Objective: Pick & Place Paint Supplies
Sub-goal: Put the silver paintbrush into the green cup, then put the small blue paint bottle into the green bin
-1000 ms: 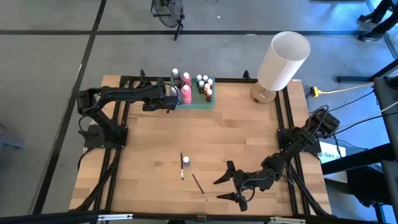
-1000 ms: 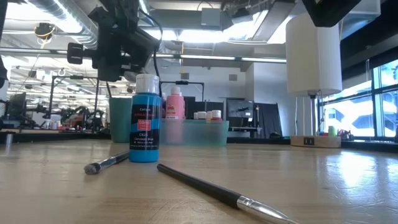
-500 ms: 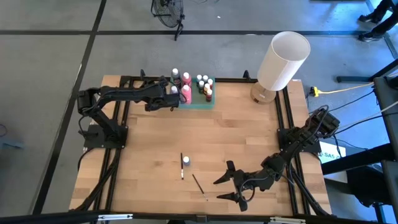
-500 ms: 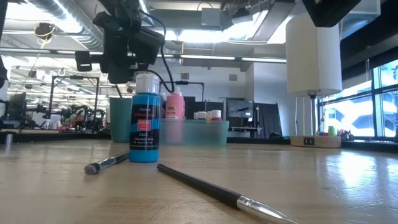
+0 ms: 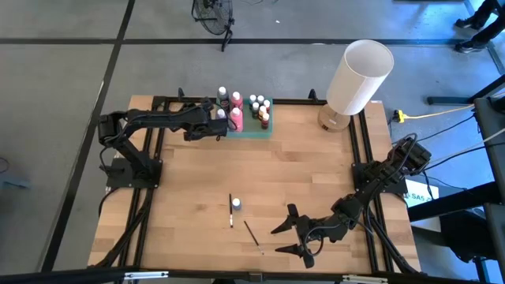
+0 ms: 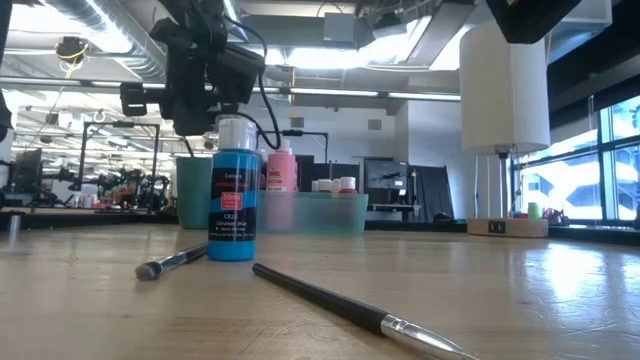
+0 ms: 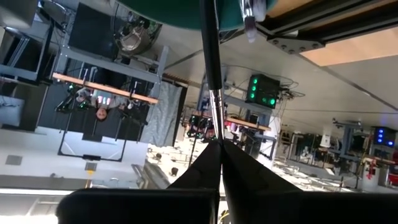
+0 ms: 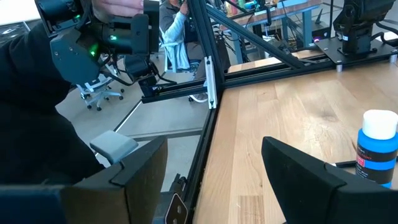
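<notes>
Two grippers: left gripper pinched shut on paintbrush beside tray; right gripper spread wide, empty, near table's front edge.

Setting: I work in a robotics lab or workshop. My wooden desk sits in a black metal frame on grey concrete floor. Exposed ceiling ducts, strip lights, distant workbenches with equipment, office chair.
</notes>
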You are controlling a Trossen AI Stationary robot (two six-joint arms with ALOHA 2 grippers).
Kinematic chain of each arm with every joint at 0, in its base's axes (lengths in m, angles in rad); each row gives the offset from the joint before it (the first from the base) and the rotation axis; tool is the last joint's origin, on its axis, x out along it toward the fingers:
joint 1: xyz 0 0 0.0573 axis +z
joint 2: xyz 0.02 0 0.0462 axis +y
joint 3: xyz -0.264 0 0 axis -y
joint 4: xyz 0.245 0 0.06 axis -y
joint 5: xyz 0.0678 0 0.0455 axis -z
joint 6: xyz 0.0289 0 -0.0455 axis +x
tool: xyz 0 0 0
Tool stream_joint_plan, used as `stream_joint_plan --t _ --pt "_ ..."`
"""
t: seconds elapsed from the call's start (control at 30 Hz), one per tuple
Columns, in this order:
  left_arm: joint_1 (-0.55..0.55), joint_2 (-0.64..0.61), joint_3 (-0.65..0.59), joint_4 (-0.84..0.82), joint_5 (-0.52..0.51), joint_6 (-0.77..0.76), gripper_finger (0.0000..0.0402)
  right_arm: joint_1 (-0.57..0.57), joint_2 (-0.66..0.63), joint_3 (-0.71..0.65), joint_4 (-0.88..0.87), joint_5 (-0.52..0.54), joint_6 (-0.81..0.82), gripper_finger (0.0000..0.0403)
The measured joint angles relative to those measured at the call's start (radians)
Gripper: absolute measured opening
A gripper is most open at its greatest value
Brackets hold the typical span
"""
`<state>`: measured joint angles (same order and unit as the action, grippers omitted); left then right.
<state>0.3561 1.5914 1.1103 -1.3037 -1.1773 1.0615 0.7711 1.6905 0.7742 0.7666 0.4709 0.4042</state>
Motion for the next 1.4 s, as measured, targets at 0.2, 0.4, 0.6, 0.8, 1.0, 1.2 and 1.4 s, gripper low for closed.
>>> stream_joint_plan --t 0.2,0.4,0.6,0.8,1.0,1.2,1.4 --pt "0.001 0.000 0.000 0.009 0.041 -0.011 0.0004 0.000 0.000 0.000 0.000 0.000 0.000 0.0265" --pt "0.008 0.000 0.000 0.176 0.062 -0.041 0.0006 0.000 0.000 0.000 0.000 0.000 0.000 0.0265" --pt "0.007 0.000 0.000 0.250 0.044 0.002 0.0022 0.000 0.000 0.000 -0.008 -0.001 0.000 0.0265" --pt "0.007 0.000 0.000 0.250 0.019 0.015 0.0034 0.000 0.000 0.000 -0.008 -0.003 0.000 0.0265" --pt "0.007 0.000 0.000 0.254 0.003 -0.026 0.0044 0.000 0.000 0.000 -0.008 -0.003 0.000 0.0265" --pt "0.007 0.000 0.002 0.261 -0.112 0.028 0.0046 0.000 0.000 0.000 -0.008 -0.003 0.000 0.0265" --pt "-0.016 -0.016 0.065 0.257 -0.202 -0.091 0.0039 0.000 0.000 0.000 -0.008 -0.002 0.000 0.0265"
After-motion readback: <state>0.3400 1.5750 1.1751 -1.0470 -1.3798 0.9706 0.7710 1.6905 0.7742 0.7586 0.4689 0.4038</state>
